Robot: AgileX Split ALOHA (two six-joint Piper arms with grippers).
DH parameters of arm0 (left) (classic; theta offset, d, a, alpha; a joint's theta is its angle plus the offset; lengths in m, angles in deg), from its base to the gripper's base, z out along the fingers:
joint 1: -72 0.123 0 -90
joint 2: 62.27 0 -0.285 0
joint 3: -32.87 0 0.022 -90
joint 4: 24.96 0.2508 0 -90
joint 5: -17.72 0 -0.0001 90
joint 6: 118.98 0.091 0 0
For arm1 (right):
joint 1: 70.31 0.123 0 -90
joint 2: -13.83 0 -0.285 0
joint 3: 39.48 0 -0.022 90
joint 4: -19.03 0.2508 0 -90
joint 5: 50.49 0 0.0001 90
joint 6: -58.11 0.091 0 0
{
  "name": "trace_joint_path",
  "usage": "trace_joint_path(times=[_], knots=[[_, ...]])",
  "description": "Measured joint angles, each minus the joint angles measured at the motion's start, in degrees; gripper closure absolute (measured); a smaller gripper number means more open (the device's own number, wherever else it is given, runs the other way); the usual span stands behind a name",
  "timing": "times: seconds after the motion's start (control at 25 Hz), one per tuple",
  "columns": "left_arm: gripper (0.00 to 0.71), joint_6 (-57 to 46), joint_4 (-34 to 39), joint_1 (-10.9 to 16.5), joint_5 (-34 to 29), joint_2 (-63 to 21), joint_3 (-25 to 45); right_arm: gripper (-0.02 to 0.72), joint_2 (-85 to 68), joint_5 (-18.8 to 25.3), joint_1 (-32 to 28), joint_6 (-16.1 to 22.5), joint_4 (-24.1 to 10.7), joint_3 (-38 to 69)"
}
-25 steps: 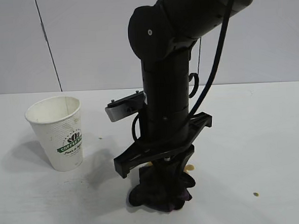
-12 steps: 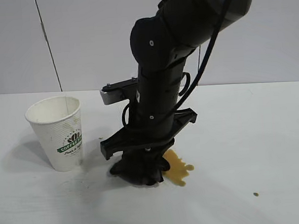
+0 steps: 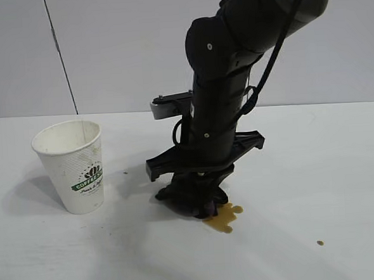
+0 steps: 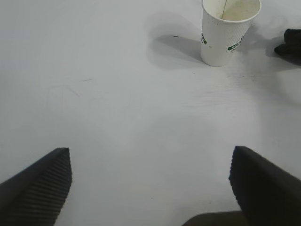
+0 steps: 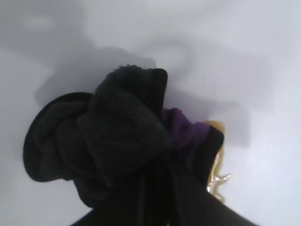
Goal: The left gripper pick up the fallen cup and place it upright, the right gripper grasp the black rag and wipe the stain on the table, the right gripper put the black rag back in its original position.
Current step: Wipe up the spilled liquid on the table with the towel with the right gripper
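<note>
Here we have the right gripper (image 3: 197,199) pressed down on the table (image 3: 341,168), its fingers closed around the bunched black rag (image 3: 192,202), which overlaps the far edge of the amber stain (image 3: 222,218). The paper cup (image 3: 74,166) stands upright, off to the left. The left gripper (image 4: 150,188) hangs wide open and empty over bare table. Our worry: a soaked rag may smear liquid outward, or slip loose if dragged hard.

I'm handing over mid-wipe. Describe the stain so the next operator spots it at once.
On the white table, look right of the upright cup, beneath the right gripper that presses the black rag down. The stain pokes out at the rag's near right edge: an amber-brown lobed puddle, unlike the tiny speck farther right.
</note>
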Motion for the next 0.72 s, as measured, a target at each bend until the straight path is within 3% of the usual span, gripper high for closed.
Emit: trace_joint_path(times=[0.12, 0.32, 0.4, 0.52, 0.72], knots=[[0.056, 0.0, 0.0, 0.0, 0.0, 0.0, 0.0, 0.66, 0.0, 2.72, -1.0, -1.18, 1.38, -0.2], [0.056, 0.0, 0.0, 0.0, 0.0, 0.0, 0.0, 0.66, -0.54, 13.93, -1.34, -11.34, 9.31, -0.22], [0.056, 0.0, 0.0, 0.0, 0.0, 0.0, 0.0, 0.66, -0.67, 16.71, -1.34, -13.7, 12.25, 0.02], [0.056, 0.0, 0.0, 0.0, 0.0, 0.0, 0.0, 0.66, -0.72, 18.73, -1.34, -14.87, 13.08, 0.33], [0.056, 0.0, 0.0, 0.0, 0.0, 0.0, 0.0, 0.66, -0.89, 18.02, -1.34, -15.23, 12.05, 0.46]])
